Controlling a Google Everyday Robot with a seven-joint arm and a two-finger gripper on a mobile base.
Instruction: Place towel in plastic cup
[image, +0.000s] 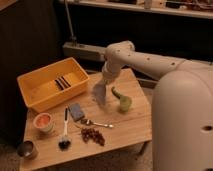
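I see the towel (99, 94) bunched into a limp grey-blue drape. It hangs at 6 o'clock from my gripper (103, 81), which is clenched on the towel's top above the middle of the table (125, 131). The cup (124, 104) stands near, at 4 o'clock, not touching the towel. The table is pale wood, and the room is dim with a dark wall behind.
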